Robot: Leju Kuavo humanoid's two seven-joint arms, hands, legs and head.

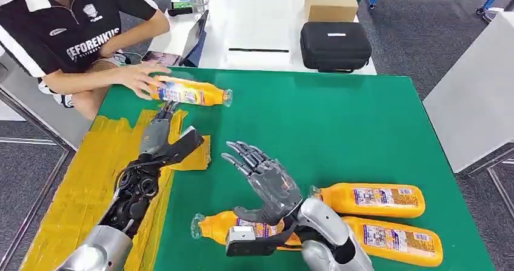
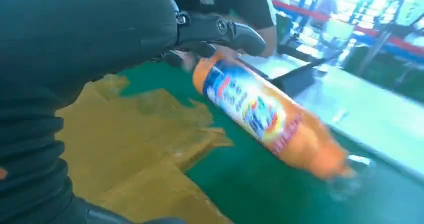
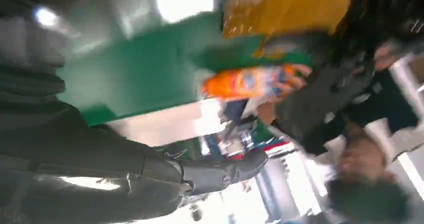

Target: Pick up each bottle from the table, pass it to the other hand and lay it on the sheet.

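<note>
You have the green table mat (image 1: 339, 131) as your reference. On its far left part, a person's hand (image 1: 138, 79) holds an orange plastic bottle with a blue-and-white label (image 1: 193, 93), lying on its side with its clear cap toward the mat's middle. The left wrist view shows that bottle (image 2: 270, 119) blurred, and its cap end smears into the mat, so you cannot read the label.

Your left hand (image 1: 162, 134) reaches out over the crumpled yellow sheet (image 1: 91, 180) that covers the mat's left edge. Its fingers are stretched straight toward the bottle, holding nothing, fingertips just short of it; the thumb sticks out to the side.

Your right hand (image 1: 267, 183) hangs above the mat's near edge with fingers spread and slightly curled, grasping nothing. Beneath it lie three more orange bottles: one partly hidden under the wrist (image 1: 212, 227), one just beside the forearm (image 1: 370, 199), and one nearest the edge (image 1: 400, 240), its neck covered by the arm.

The right wrist view is badly blurred; you can still make out the held bottle (image 3: 250, 81), the person, the mat, the yellow sheet and the grey thumb (image 3: 220, 171).
</note>
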